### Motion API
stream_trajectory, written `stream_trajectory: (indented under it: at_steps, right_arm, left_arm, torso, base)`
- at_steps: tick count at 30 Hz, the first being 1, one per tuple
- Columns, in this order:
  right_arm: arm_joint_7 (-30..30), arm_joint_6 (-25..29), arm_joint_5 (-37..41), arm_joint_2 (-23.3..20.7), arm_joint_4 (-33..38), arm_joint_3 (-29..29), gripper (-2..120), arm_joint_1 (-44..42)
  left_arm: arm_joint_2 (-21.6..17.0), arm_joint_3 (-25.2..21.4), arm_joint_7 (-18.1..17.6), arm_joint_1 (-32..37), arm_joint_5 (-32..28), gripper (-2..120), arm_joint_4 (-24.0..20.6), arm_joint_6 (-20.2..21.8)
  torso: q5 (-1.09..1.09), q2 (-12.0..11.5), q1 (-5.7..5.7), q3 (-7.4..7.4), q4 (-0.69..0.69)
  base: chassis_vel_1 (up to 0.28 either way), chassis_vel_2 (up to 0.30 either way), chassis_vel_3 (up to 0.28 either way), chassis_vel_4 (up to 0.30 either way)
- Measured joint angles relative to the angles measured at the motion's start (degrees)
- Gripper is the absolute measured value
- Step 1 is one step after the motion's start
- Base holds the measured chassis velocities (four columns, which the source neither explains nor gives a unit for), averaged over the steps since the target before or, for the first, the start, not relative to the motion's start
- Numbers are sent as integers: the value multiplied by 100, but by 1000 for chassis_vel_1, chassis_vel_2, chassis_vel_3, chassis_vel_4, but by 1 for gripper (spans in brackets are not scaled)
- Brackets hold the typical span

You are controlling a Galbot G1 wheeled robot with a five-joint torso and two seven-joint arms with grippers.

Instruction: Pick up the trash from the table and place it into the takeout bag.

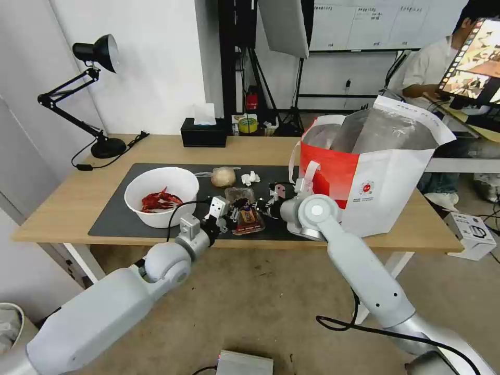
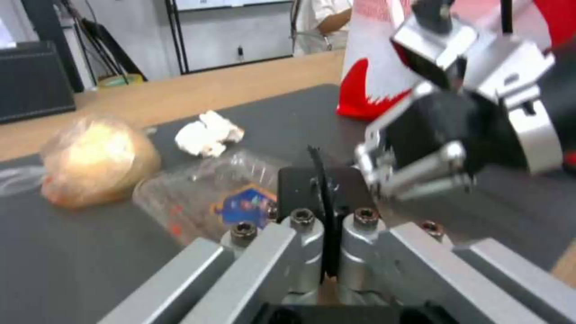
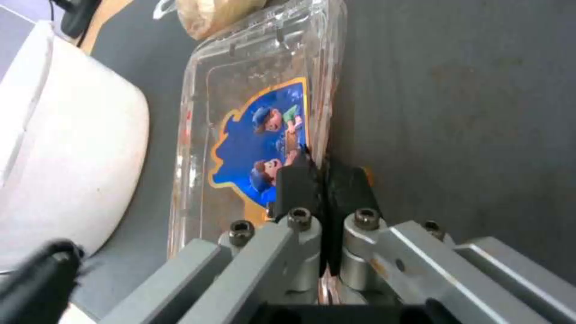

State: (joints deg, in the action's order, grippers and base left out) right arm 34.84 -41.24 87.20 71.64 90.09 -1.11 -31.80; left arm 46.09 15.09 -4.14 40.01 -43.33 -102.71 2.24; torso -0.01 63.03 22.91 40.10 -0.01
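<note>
Only the right gripper pinches the clamshell (image 1: 247,212), at 3 o'clock; the left gripper (image 2: 324,198) is shut close by, not holding it.

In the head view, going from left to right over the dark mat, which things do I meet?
White bowl → left pincer → clear clamshell → right pincer → takeout bag. The bagged lump and tissue lie farther back.

Bright, even light | soft shadows | wrist views blurred close-up
</note>
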Motion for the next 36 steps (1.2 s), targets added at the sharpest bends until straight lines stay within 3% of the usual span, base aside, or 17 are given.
stream_trajectory:
  at_steps: [7,15,17,19,26,28,30,36]
  right_arm:
    - [-101,-3,-45,39,-9,-5,0,51]
    - [-409,48,-171,57,47,-24,0,102]
    - [-461,65,-195,83,58,-63,0,150]
    - [-520,88,-209,35,206,-74,0,153]
    - [-613,157,-259,-121,548,23,0,103]
    - [-617,163,-261,-132,574,34,0,97]
    - [-675,218,-279,-215,764,113,0,70]
    - [-899,361,-276,-380,1083,332,0,118]
  left_arm:
    - [-207,-363,62,476,72,0,-193,-65]
    - [-410,-1126,82,1310,243,0,-513,-150]
    - [-477,-1564,75,1699,279,5,-694,-182]
    - [-565,-1905,72,2067,344,18,-850,-240]
    - [-583,-2301,61,2598,490,41,-1114,-381]
    - [-576,-2320,57,2634,502,41,-1128,-386]
    - [-524,-2435,34,2857,595,55,-1198,-429]
    - [-474,-2630,26,3167,648,76,-1272,-469]
  torso:
    - [0,-1,1,1,0]
    - [-1,-1,1,1,0]
    - [2,-1,1,1,2]
    - [0,0,1,0,4]
    - [1,-1,1,0,0]
    - [1,-1,1,0,0]
    - [1,-1,1,0,1]
    - [1,-1,0,0,1]
  base:
    - [0,0,0,0]
    - [0,0,0,0]
    - [0,0,0,0]
    - [0,0,0,0]
    - [0,0,0,0]
    - [0,0,0,0]
    - [0,0,0,0]
    - [0,0,0,0]
